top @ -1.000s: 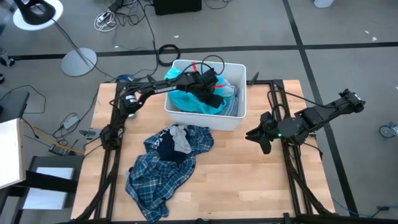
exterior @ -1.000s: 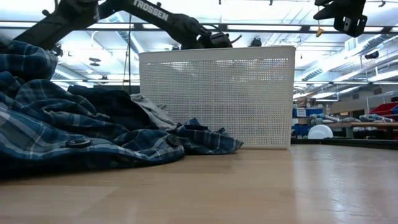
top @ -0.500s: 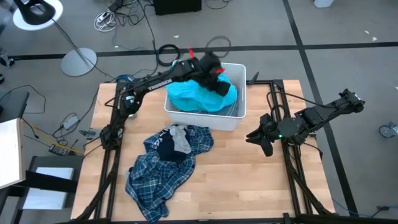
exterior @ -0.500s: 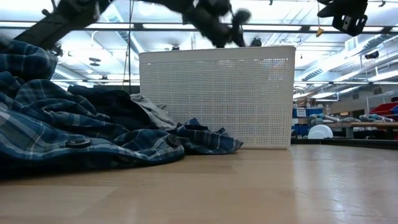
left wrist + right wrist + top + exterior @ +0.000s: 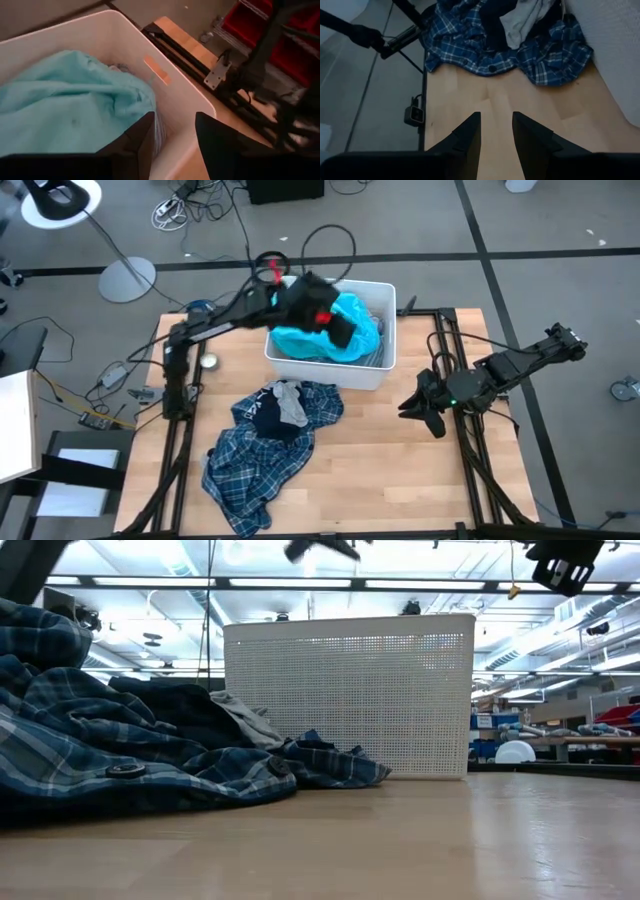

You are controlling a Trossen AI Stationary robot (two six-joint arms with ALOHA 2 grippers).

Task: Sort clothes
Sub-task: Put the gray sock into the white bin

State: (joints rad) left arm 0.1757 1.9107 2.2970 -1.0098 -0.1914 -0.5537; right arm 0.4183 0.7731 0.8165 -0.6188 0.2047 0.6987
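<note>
A turquoise piece [image 5: 320, 335] lies on top in the white bin [image 5: 390, 292] at the table's far side; it also shows in the left wrist view [image 5: 70, 100], with a striped piece [image 5: 373, 356] beside it. My left gripper [image 5: 340, 330] hangs open and empty above the bin, over the turquoise piece [image 5: 172, 145]. A navy plaid shirt [image 5: 265, 455] lies spread on the table in front of the bin, with a grey top [image 5: 291, 404] and a dark item [image 5: 268, 420] on it. My right gripper [image 5: 424, 410] is open and empty right of the bin, over bare wood [image 5: 495, 135].
The bin's perforated wall [image 5: 350, 690] stands behind the plaid heap [image 5: 120, 750] in the low view. Bare wood [image 5: 400, 470] lies at the table's near right. Both arm frames stand along the table's left and right edges.
My left gripper has risen out of the bin and gone a little toward the table's far side. The turquoise piece stays in the bin and lies spread wider over the other clothes than before. My right gripper has turned and shifted slightly.
</note>
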